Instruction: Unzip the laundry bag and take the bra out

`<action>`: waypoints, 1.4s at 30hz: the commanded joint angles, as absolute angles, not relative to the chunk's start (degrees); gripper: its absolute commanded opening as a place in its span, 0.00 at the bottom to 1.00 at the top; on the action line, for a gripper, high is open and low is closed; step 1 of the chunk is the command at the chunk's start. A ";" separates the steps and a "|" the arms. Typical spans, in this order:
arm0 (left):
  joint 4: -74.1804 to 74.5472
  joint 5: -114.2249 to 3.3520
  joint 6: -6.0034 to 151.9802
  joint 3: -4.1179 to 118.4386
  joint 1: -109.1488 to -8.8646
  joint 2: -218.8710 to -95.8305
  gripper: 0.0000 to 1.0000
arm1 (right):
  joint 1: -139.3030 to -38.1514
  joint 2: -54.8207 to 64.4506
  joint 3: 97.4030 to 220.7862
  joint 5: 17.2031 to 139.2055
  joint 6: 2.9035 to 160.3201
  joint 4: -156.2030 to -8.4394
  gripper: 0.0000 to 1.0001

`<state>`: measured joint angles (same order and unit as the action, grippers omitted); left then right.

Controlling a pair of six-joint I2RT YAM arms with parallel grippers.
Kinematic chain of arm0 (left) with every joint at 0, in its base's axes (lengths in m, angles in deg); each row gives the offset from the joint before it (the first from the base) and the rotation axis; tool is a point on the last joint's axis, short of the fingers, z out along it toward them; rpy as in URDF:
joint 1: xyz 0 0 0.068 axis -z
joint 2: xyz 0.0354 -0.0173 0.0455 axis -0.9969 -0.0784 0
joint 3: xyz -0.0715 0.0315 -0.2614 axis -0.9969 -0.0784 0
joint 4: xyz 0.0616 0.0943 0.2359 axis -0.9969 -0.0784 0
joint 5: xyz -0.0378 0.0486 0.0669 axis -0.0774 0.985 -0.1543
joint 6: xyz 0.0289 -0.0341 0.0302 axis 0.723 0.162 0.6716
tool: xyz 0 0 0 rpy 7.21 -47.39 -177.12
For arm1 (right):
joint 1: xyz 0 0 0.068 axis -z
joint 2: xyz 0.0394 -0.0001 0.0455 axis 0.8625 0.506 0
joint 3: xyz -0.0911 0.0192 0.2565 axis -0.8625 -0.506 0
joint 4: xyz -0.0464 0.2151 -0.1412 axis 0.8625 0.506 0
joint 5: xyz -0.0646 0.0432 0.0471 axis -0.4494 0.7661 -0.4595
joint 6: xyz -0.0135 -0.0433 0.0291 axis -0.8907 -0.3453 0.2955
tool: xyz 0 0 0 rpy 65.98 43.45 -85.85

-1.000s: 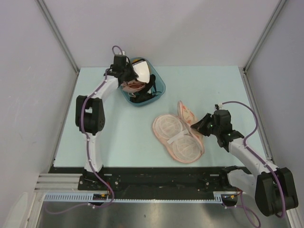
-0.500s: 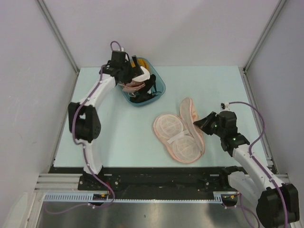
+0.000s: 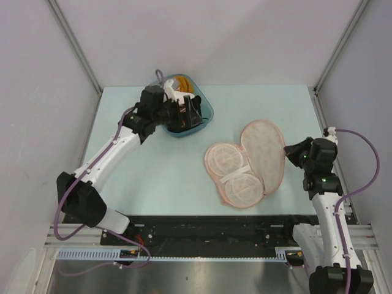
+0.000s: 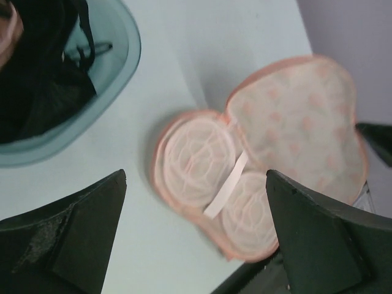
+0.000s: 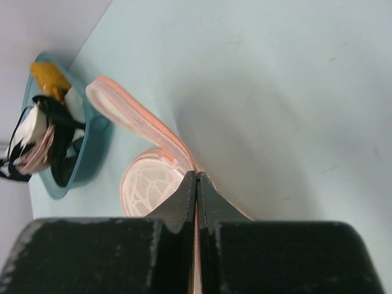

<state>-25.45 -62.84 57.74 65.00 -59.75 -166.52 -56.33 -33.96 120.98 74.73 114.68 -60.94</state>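
Note:
The laundry bag [image 3: 245, 165] lies unzipped in the middle of the table. Its patterned lid [image 3: 264, 147] is held up to the right. The base half [image 4: 205, 177] shows two white mesh domes under a white strap. My right gripper [image 3: 294, 153] is shut on the lid's pink rim [image 5: 153, 131], which runs between the closed fingertips [image 5: 187, 196]. My left gripper [image 3: 188, 111] hangs open over the teal tub [image 3: 207, 116] with nothing between its fingers [image 4: 67, 239]. The white bra [image 3: 172, 93] lies in the tub, partly hidden behind that gripper, and appears as a white cup [image 5: 27, 131] in the right wrist view.
The tub [image 4: 131, 55] at the back also holds a mustard-yellow piece [image 3: 182, 82] and dark and pink garments. The grey side walls stand close to the table's left and right edges. The right arm's base sits at the near right corner.
My left gripper opened and let the white bra go into the tub, then swung right and higher. My right gripper pulled the bag's lid over to the right, lifting it higher.

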 commanded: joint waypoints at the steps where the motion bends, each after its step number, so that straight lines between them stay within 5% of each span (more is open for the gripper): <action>1: -24.07 -68.80 58.64 59.26 -59.67 -161.49 1.00 | -50.82 -32.59 123.80 75.57 110.39 -58.31 0.00; 6: -28.55 -65.37 60.66 58.47 -59.67 -154.73 1.00 | -50.98 -30.13 123.98 76.72 110.74 -60.50 0.00; 11: -30.22 -63.87 61.19 57.77 -59.67 -150.77 1.00 | -62.64 -26.70 123.72 72.85 109.43 -63.57 0.03; 12: -29.96 -64.22 61.02 57.33 -59.67 -150.24 1.00 | -65.55 -25.74 123.71 72.50 109.08 -64.19 0.26; 15: -28.99 -65.63 60.40 55.92 -59.67 -149.71 1.00 | -73.21 -21.78 123.71 72.06 108.55 -65.34 0.60; 21: -30.66 -65.81 61.53 56.09 -59.67 -149.80 1.00 | -72.71 -21.59 123.89 70.56 109.60 -61.13 0.63; 30: -32.77 -64.66 64.09 54.34 -59.67 -147.60 1.00 | -60.05 -47.86 125.29 68.36 110.66 -47.86 0.77; 38: -34.26 -64.15 65.06 55.04 -59.67 -147.07 1.00 | -55.56 -44.90 125.47 65.56 111.45 -41.61 0.80; 42: -35.84 -61.77 65.76 54.95 -59.67 -145.76 1.00 | -55.47 -40.94 125.56 65.20 110.75 -40.56 0.89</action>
